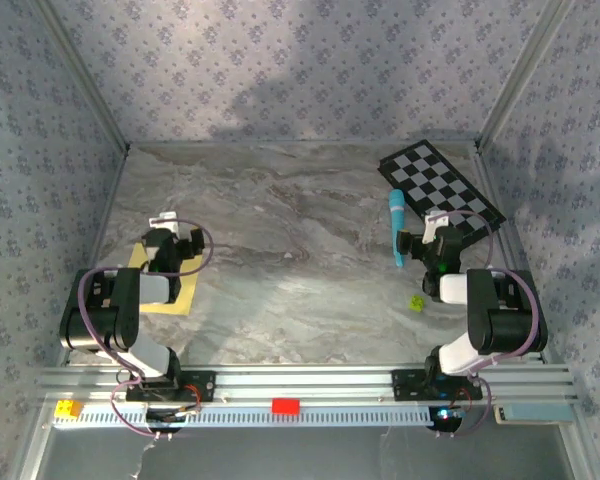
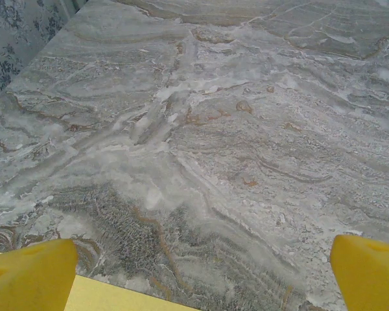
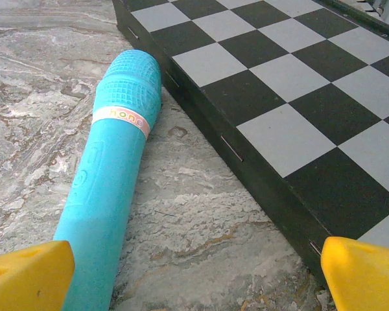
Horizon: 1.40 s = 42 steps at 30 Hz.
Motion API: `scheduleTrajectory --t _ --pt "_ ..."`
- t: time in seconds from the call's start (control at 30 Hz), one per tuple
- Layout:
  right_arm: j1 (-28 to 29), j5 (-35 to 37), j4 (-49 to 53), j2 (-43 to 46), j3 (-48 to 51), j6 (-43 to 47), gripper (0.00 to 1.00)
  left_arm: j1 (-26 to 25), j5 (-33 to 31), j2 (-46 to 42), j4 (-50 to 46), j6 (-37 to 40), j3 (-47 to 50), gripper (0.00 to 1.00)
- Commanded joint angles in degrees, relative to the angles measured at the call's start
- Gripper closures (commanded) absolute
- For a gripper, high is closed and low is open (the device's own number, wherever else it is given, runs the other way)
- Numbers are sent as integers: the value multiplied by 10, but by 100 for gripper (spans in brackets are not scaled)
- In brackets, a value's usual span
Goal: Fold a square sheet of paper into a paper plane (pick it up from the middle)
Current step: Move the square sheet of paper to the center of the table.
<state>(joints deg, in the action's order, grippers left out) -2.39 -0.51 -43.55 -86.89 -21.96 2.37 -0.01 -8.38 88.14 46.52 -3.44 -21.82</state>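
Note:
The square sheet of paper [image 1: 165,290] lies flat and yellow on the marble table at the left, partly hidden under my left arm. Its far edge [image 2: 123,298] shows at the bottom of the left wrist view. My left gripper [image 1: 172,232] hovers over the sheet's far side, open, with nothing between its yellow fingertips [image 2: 32,275]. My right gripper [image 1: 430,232] sits at the right, open and empty, its yellow fingertips [image 3: 26,275] on either side of bare table. No folded plane is seen.
A light-blue toy microphone [image 1: 396,225] [image 3: 110,175] lies just left of my right gripper. A black-and-white checkered board [image 1: 442,184] [image 3: 279,97] rests at the back right. A tiny yellow-green ball [image 1: 416,301] sits near the right arm. Patterned walls enclose the table.

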Motion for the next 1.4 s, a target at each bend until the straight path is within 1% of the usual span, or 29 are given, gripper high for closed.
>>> scheduleTrajectory --t 0.0,0.5,0.93,1.03,1.13,1.2,1.27,1.3,1.37 --pt "-4 -7 -5 -1 -9 -5 0 1 -2 -3 12 7 -12 0" --pt "-5 -9 -4 0 -9 -7 0 1 -2 -3 12 7 -12 0" --pt "-3 -7 -7 -1 -8 -6 0 2 10 -3 14 9 -10 0" --pt "4 -13 -13 5 -2 7 0 3 25 -11 23 13 -3 0" --pt "11 -12 -14 23 5 16 0 4 22 -34 23 11 8 0" --pt "13 -16 30 51 -5 18 0 8 21 -61 -4 5 7 0" --pt "11 -28 154 84 -51 6 0 18 22 -97 -82 -14 -13 0" --pt "11 -28 197 93 -67 -3 0 25 25 -108 -120 -25 -25 0" --pt "16 -28 241 119 -79 -12 0 37 23 -127 -180 -38 -45 0"
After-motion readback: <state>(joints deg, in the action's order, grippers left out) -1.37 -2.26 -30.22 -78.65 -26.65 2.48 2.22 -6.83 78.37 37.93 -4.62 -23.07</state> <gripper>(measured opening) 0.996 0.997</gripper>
